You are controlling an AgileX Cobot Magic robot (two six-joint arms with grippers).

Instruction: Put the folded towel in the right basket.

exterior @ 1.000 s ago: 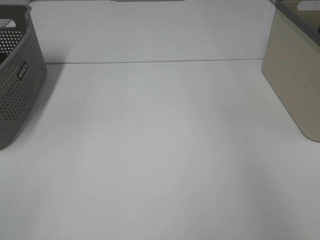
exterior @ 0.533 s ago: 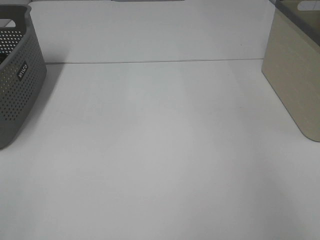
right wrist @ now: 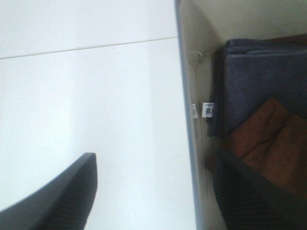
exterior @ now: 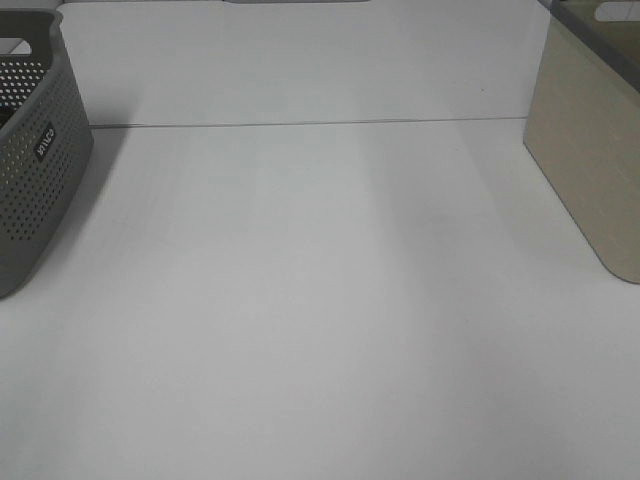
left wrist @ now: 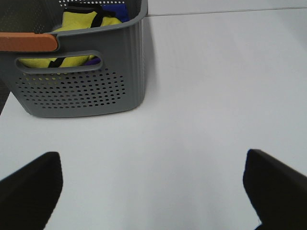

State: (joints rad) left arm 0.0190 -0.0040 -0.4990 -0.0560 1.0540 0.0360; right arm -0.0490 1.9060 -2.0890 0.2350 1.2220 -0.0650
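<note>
The right basket (exterior: 590, 150) is beige with a grey rim and stands at the table's right edge. In the right wrist view its wall (right wrist: 189, 96) runs through the picture. Inside lie a folded blue-grey towel (right wrist: 259, 81) with a white label and a folded rust-brown towel (right wrist: 268, 143) on top of it. My right gripper (right wrist: 158, 196) is open and empty, one finger over the table and one over the basket's inside. My left gripper (left wrist: 153, 191) is open and empty above the bare table. Neither gripper shows in the exterior high view.
A grey perforated basket (exterior: 35, 150) stands at the table's left edge. In the left wrist view this basket (left wrist: 81, 81) holds yellow and blue cloth and has an orange handle. A seam (exterior: 300, 124) crosses the white table at the back.
</note>
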